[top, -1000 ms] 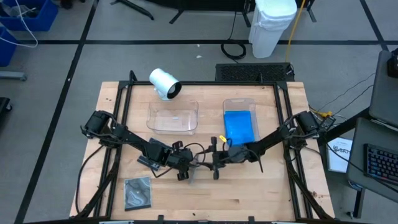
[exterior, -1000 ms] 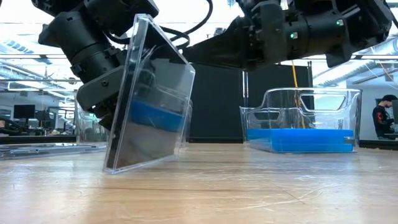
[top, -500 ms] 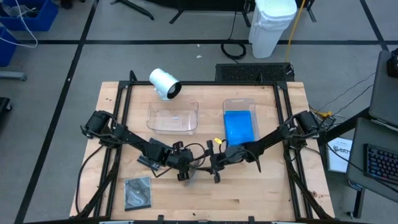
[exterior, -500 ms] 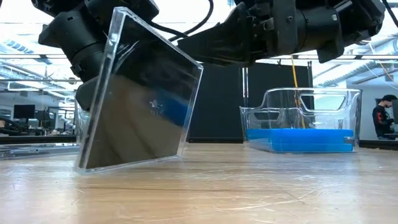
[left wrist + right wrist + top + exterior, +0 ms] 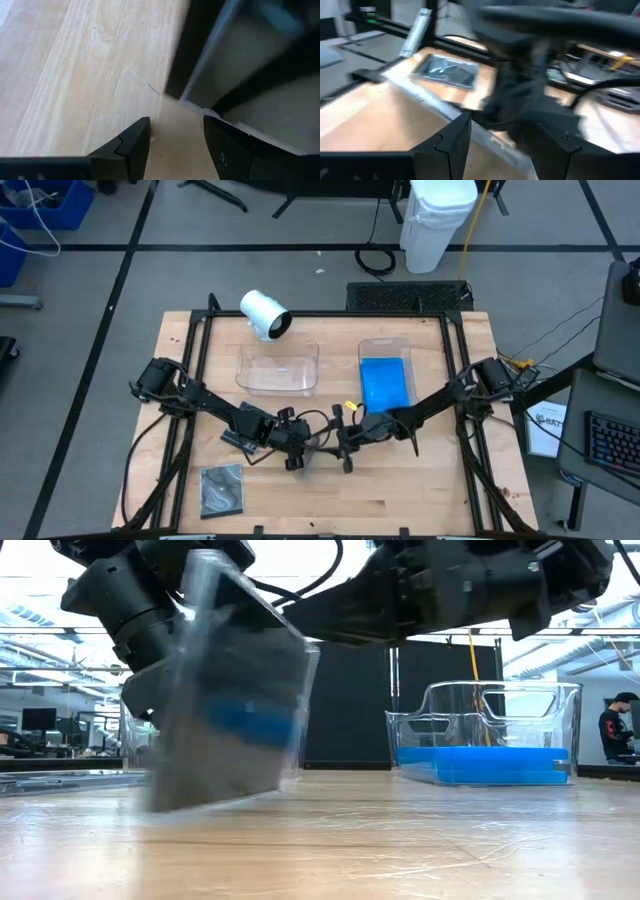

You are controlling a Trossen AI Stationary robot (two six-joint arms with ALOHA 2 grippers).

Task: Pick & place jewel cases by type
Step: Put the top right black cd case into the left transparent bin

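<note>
A clear, dark-backed jewel case (image 5: 225, 690) stands tilted on its lower edge on the table's middle, between both arms, and shows blurred. My left gripper (image 5: 298, 452) is open just left of it; in the left wrist view the left gripper (image 5: 175, 145) has bare wood between its fingers and the case (image 5: 250, 75) just beyond one of them. My right gripper (image 5: 345, 442) is open at the case's right, and the case's upper edge (image 5: 435, 107) crosses in front of the right gripper (image 5: 497, 140). A second grey case (image 5: 222, 488) lies flat near the table's near-left corner. Blue cases (image 5: 386, 383) lie in the right tray. My left gripper has the case's lower corner (image 5: 180, 97) close ahead of one finger (image 5: 220, 140); whether it touches the case I cannot tell. My right gripper has its open fingers either side of the case's upper edge; whether they touch it I cannot tell, as the view is blurred.
An empty clear tray (image 5: 278, 368) sits on the far-left part of the table, and the clear tray holding the blue cases (image 5: 385, 345) sits on the far-right part. A white cylinder (image 5: 264, 314) lies beyond the left tray. Bare wood spreads along the near edge.
The standing case has turned about on its lower edge, showing more of its broad face, and is still moving now. My right gripper has shifted slightly toward the table's left, closer to the case.
</note>
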